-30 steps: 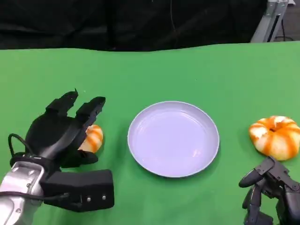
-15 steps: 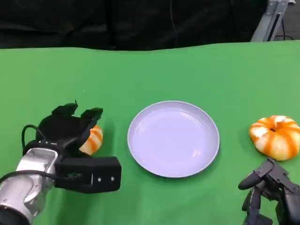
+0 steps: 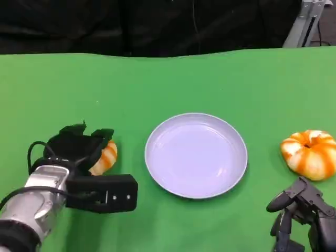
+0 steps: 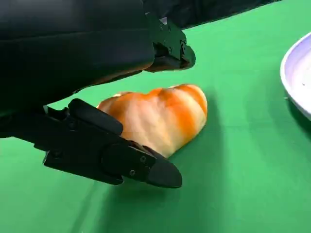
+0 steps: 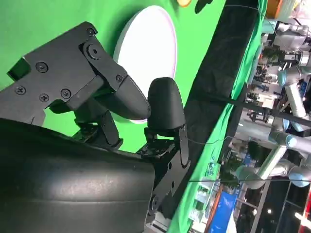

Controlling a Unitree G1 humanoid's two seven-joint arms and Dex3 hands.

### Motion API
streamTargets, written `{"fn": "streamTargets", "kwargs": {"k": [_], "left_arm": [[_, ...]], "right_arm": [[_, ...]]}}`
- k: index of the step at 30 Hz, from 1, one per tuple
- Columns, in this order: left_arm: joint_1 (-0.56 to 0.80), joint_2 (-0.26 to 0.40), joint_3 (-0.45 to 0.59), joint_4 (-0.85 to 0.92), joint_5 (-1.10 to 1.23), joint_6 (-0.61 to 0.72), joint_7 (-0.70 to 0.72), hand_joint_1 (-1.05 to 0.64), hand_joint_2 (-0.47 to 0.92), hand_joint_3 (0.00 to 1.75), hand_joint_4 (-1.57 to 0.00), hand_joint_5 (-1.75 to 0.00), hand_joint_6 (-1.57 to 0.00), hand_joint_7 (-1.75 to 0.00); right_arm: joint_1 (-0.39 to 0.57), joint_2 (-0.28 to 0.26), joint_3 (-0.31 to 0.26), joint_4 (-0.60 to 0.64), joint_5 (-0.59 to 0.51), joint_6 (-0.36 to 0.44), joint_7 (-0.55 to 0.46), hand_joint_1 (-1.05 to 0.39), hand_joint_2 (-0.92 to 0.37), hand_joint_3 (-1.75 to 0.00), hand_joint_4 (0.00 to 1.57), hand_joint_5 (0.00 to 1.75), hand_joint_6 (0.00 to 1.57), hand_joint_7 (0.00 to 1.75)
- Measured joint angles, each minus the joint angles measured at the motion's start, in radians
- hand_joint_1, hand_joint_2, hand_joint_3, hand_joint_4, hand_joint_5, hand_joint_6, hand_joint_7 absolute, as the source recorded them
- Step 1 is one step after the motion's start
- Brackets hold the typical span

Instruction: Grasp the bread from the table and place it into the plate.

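A striped orange and cream bread (image 3: pixel 108 156) lies on the green table left of the plate. My left hand (image 3: pixel 77 148) is cupped over it from the near left. In the left wrist view the bread (image 4: pixel 163 114) sits between a finger (image 4: pixel 167 48) above it, with a strip of green showing between them, and a finger (image 4: pixel 131 162) against its near side. The bread still rests on the cloth. The round pale lilac plate (image 3: pixel 196 157) stands in the middle with nothing in it. My right hand (image 3: pixel 303 220) rests at the near right, holding nothing, fingers loosely apart (image 5: pixel 163 104).
A second, rounder orange-striped bread (image 3: pixel 310 153) lies at the right edge, just beyond my right hand. The plate's rim (image 4: pixel 297 80) lies close to the first bread. Black drapes back the table's far edge (image 3: pixel 168 53).
My left hand has dropped from raised, spread fingers down onto the bread, with the fingers now curving around it. The bread, the plate and my right hand have stayed put.
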Motion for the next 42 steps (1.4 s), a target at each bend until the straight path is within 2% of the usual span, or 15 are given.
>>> {"fn": "streamTargets", "kwargs": {"k": [3,6,8,9,13,14,15,16,17,18,22,25,31,35,42], "left_arm": [[-0.072,-0.045,-0.011,0.145,-0.028,-0.018,0.013,-0.52,0.92,0.07,-0.18,-0.15,-0.21,-0.02],[-0.110,-0.073,-0.002,0.256,-0.075,-0.067,0.071,-0.32,0.92,0.10,-0.38,-0.18,-0.38,-0.05],[-0.110,-0.083,0.015,0.310,-0.108,-0.122,0.149,-0.20,0.92,0.23,-0.75,-0.23,-0.76,-0.09],[-0.109,-0.085,0.018,0.330,-0.118,-0.153,0.193,-0.18,0.92,0.25,-0.81,-0.23,-0.83,-0.08],[-0.110,-0.088,0.017,0.380,-0.141,-0.214,0.281,-0.16,0.92,0.26,-0.87,-0.22,-0.89,-0.07],[-0.113,-0.089,0.017,0.387,-0.142,-0.218,0.289,-0.16,0.90,0.23,-0.98,-0.83,-0.96,-0.57],[-0.114,-0.089,0.015,0.394,-0.142,-0.229,0.308,-0.15,0.90,0.24,-0.90,-1.37,-0.76,-1.26],[-0.114,-0.088,0.014,0.397,-0.142,-0.246,0.340,-0.13,0.84,0.35,-0.87,-1.55,-0.71,-1.50],[-0.112,-0.084,0.012,0.399,-0.141,-0.271,0.378,-0.12,0.69,0.65,-0.84,-1.67,-0.66,-1.65],[-0.111,-0.080,0.010,0.398,-0.139,-0.301,0.415,-0.12,0.63,0.77,-0.83,-1.71,-0.65,-1.69],[-0.104,-0.074,-0.010,0.395,-0.132,-0.373,0.494,-0.12,0.48,1.05,-0.85,-1.74,-0.67,-1.74],[-0.087,-0.054,-0.015,0.356,-0.125,-0.408,0.559,-0.11,0.39,1.17,-0.88,-1.75,-0.70,-1.75],[-0.067,-0.017,-0.015,0.272,-0.121,-0.466,0.654,-0.07,0.32,1.27,-0.90,-1.75,-0.71,-1.75],[-0.048,-0.009,-0.011,0.197,-0.121,-0.486,0.671,-0.07,0.32,1.28,-0.92,-1.75,-0.72,-1.75],[-0.039,-0.012,0.005,0.046,-0.122,-0.526,0.671,-0.11,0.27,1.45,-0.92,-1.75,-0.72,-1.75]], "right_arm": [[0.001,0.000,0.000,0.000,-0.001,0.000,-0.002,-0.44,-0.54,-1.48,0.87,1.75,0.61,1.75],[0.003,0.000,0.000,0.000,-0.004,0.000,-0.004,-0.44,-0.53,-1.48,0.87,1.75,0.61,1.75],[0.004,0.000,-0.001,0.000,-0.005,0.000,-0.005,-0.45,-0.53,-1.48,0.87,1.75,0.61,1.75],[0.004,0.000,-0.001,0.000,-0.005,0.000,-0.006,-0.45,-0.53,-1.48,0.87,1.75,0.61,1.75],[0.003,0.000,0.000,0.000,-0.005,0.000,-0.007,-0.45,-0.53,-1.48,0.86,1.75,0.61,1.75],[0.003,0.000,0.000,0.000,-0.005,0.000,-0.007,-0.46,-0.53,-1.48,0.87,1.75,0.61,1.75],[0.003,0.000,0.000,0.000,-0.005,0.000,-0.007,-0.46,-0.53,-1.48,0.88,1.75,0.61,1.75],[0.002,0.000,0.000,0.001,-0.004,0.000,-0.007,-0.46,-0.53,-1.48,0.88,1.75,0.61,1.75],[-0.002,0.000,0.000,0.003,-0.004,0.000,-0.007,-0.46,-0.54,-1.48,0.88,1.75,0.61,1.75],[-0.006,0.000,0.001,0.006,-0.004,0.000,-0.007,-0.46,-0.54,-1.49,0.88,1.75,0.61,1.75],[-0.021,0.000,0.002,0.021,-0.004,0.000,-0.007,-0.47,-0.53,-1.49,0.90,1.75,0.62,1.75],[-0.022,0.000,0.001,0.024,-0.004,0.000,-0.008,-0.48,-0.54,-1.49,0.90,1.75,0.62,1.75],[-0.026,0.000,0.000,0.027,-0.003,0.000,-0.009,-0.46,-0.53,-1.51,0.90,1.75,0.63,1.75],[-0.029,0.000,0.002,0.029,-0.002,0.000,-0.008,-0.47,-0.53,-1.51,0.90,1.75,0.63,1.75],[-0.029,-0.001,0.001,0.030,-0.002,-0.001,-0.009,-0.47,-0.53,-1.51,0.91,1.75,0.63,1.75]]}}
